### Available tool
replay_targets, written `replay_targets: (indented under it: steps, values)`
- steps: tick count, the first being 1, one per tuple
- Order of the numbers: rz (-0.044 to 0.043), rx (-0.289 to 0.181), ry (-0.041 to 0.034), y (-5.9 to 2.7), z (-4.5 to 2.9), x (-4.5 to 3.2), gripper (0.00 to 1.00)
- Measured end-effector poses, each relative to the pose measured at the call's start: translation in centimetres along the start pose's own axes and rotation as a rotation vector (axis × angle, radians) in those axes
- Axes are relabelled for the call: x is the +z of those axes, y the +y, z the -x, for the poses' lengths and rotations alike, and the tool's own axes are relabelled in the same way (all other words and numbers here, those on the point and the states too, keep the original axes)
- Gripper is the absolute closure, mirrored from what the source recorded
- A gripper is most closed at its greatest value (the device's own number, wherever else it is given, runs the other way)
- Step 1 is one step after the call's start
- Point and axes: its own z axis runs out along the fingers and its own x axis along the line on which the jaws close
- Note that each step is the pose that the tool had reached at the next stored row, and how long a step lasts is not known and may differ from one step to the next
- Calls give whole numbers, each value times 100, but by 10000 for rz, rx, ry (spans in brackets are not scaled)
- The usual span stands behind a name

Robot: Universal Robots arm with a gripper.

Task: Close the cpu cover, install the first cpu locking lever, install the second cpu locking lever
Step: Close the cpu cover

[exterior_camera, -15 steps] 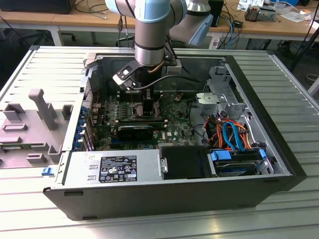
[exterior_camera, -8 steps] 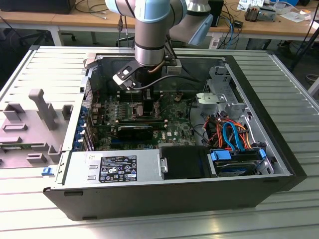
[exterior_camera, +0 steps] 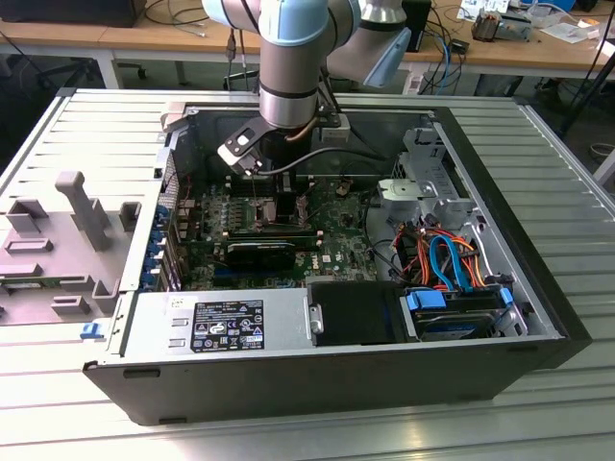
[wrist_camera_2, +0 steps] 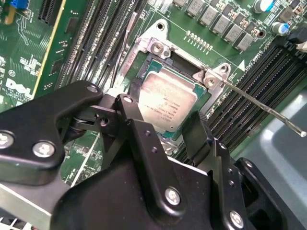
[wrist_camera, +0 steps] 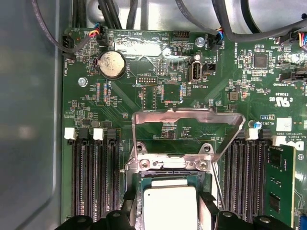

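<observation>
The cpu cover (wrist_camera: 188, 116), a silvery metal frame with a square opening, stands raised on its hinge (wrist_camera: 170, 164) above the socket, and the green board shows through it. The bare processor (wrist_camera_2: 168, 103) lies uncovered in the socket. Two thin wire locking levers are swung free: one (wrist_camera_2: 268, 109) sticks out over the memory slots, the other (wrist_camera_2: 125, 43) lies along the opposite side. My gripper (wrist_camera: 169, 213) hangs low over the processor, open, its black fingers (wrist_camera_2: 144, 143) straddling it with nothing held. In the exterior view the gripper (exterior_camera: 283, 206) reaches down into the open case.
Black memory slots (wrist_camera: 93, 177) flank the socket on both sides, with one module (wrist_camera: 280, 187) fitted. A coin battery (wrist_camera: 112, 64) and cable plugs sit beyond the cover. In the case lie a black oblong block (exterior_camera: 259, 252), a grey power-supply box (exterior_camera: 221, 322) and drives with blue and orange cables (exterior_camera: 452, 269).
</observation>
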Motion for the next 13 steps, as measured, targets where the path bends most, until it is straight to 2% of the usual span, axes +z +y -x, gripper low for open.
replay_targets:
  steps: [8,9,10,13]
  values:
    - [0,-3,9,0,1,0,38]
    - [-4,-2,8,0,2,-2,40]
    - [-2,-2,10,0,2,-1,45]
    - [-1,-2,15,0,1,-1,45]
